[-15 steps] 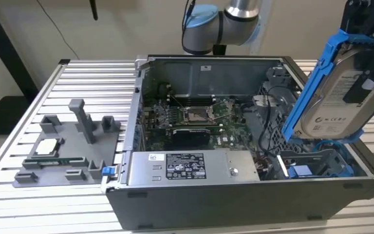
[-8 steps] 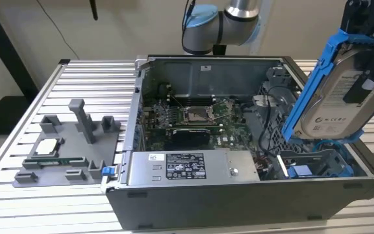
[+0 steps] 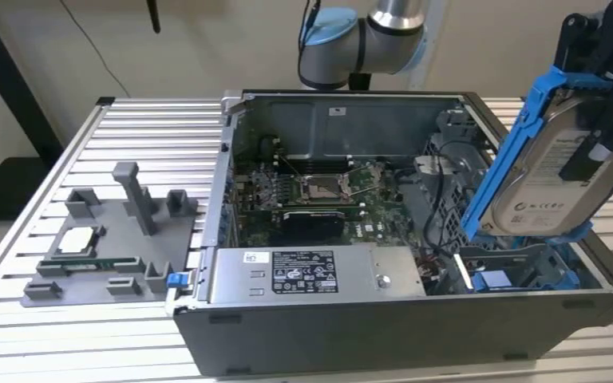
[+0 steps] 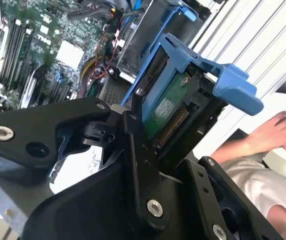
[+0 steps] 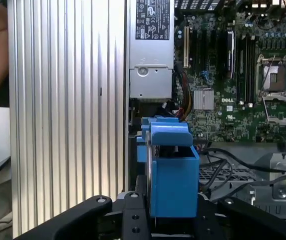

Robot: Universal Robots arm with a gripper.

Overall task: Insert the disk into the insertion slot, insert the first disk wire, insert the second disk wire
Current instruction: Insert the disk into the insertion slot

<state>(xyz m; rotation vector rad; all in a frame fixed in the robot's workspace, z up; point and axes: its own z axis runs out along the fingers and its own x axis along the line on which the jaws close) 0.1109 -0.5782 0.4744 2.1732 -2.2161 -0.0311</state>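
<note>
1. Pincer [image 3: 608, 140] links of matte black metal, bolted at the joints, are closed onto the disk [image 3: 557, 167], gripping it by its flat sides.
2. Its bright blue plastic carrier is smooth and angular, framing a silver-grey body with a white label. The second wrist view shows the disk's green circuit board [image 4: 165, 112] and a row of gold contacts.
3. Held steeply tilted, the disk hangs over the open computer case [image 3: 392, 339] at the exterior view's right, above the insertion slot [image 3: 546, 259] and not yet in it.
4. That slot is a grey sheet-metal bay with blue tabs.
5. Inside the dark grey case lie a green motherboard [image 3: 318, 191], a grey power-supply box [image 3: 318, 275] and loose black cables [image 5: 232, 160].
6. Underneath, the tabletop [image 3: 147, 128] is ribbed aluminium and also carries a grey fixture tray [image 3: 115, 239].
</note>
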